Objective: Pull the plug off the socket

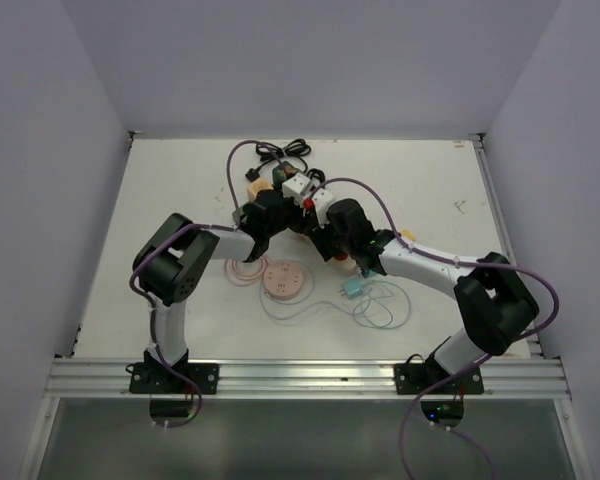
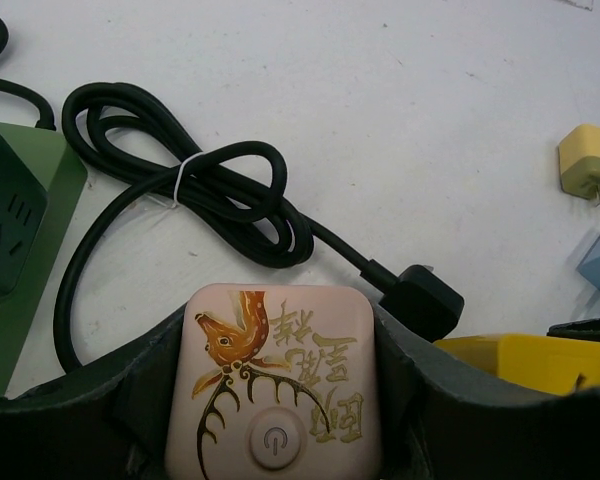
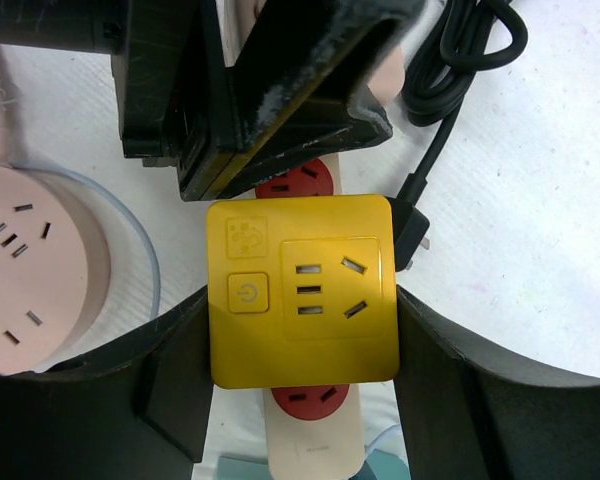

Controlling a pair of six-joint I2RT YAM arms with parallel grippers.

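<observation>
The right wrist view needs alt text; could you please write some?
A square yellow plastic plug adapter, held above a cream power strip with red sockets, is clamped between the right gripper's dark fingers. The left gripper's black body fills the top; a round pink socket hub lies at left.

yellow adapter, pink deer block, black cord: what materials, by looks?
Yellow adapter: likely hard moulded plastic with a satin finish; even colour, rounded corners, crisp slots.
Pink deer block: likely smooth plastic; the gold and orange print lies flat on its face.
Black cord: rubbery or PVC jacket with a slight sheen; it bends in soft loops under a white tie.
</observation>
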